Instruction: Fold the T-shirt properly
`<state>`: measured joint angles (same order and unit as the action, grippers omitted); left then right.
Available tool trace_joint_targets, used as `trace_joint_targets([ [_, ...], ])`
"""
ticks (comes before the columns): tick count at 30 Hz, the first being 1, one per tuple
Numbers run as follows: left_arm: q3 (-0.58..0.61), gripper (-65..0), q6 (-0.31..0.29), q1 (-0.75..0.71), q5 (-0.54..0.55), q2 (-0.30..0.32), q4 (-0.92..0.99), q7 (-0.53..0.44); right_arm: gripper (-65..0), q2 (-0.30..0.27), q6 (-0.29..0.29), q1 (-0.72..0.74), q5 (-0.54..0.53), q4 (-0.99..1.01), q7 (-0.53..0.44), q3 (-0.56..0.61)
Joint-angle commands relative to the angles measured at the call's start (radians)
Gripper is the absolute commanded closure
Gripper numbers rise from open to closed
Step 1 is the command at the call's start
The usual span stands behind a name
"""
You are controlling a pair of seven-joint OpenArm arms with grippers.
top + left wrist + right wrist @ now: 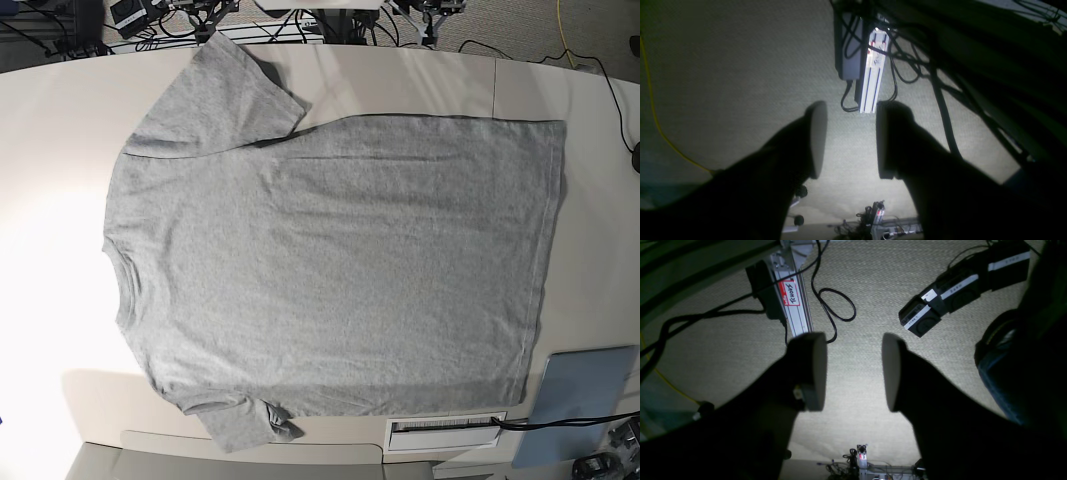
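The desk (60, 120) is a pale, rounded surface that fills the base view. The ends of both arms show at the top edge of that view.

The T-shirt (330, 260) is heather grey and lies spread flat across the desk, plain side up. Its collar points toward the left edge of the base view and its hem toward the right. One sleeve extends toward the far edge; the other sleeve is folded over itself at the near edge. No jaws touch the T-shirt.

The grey-blue pad (580, 395) lies flat just beside the hem corner at the near right of the base view.

The left gripper (850, 140) hangs over woven floor matting. Its jaws stand parted, with nothing between them. Beyond the jaw tips lie an aluminium rail (873, 70) and a grey box (848, 50) with black cables.

The right gripper (853, 371) hangs over the same kind of matting. Its jaws stand wide apart and empty. A labelled rail (795, 306) lies beyond the left jaw tip. A black jointed arm segment (957, 290) lies beyond the right jaw tip.
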<state>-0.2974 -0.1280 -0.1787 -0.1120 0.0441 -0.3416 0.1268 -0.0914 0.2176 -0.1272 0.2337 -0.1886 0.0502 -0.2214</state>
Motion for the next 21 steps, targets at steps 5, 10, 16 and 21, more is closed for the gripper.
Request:
trace_joint_targets([
  [5, -0.001, -26.0, -0.058, -0.066, 0.000, 0.001, -0.081, 0.005, -26.4, -0.009, 0.003, -0.024, -0.002, -0.001, -0.005, 0.000],
  [10, -0.001, -26.0, -0.083, -0.133, 0.019, 0.001, -0.186, 0.020, -26.4, -0.033, 0.011, -0.058, -0.002, -0.009, -0.010, 0.000],
  [16, -0.001, -26.0, -0.084, -0.257, 0.028, 0.002, -0.397, 0.035, -26.4, -0.062, 0.075, -0.207, -0.034, -0.206, -0.013, 0.000],
  [21, -0.001, -26.0, -0.168, -0.375, 0.105, 0.013, -0.608, 0.080, -26.4, -0.064, 0.107, -0.383, -0.062, -0.479, 0.002, 0.000],
])
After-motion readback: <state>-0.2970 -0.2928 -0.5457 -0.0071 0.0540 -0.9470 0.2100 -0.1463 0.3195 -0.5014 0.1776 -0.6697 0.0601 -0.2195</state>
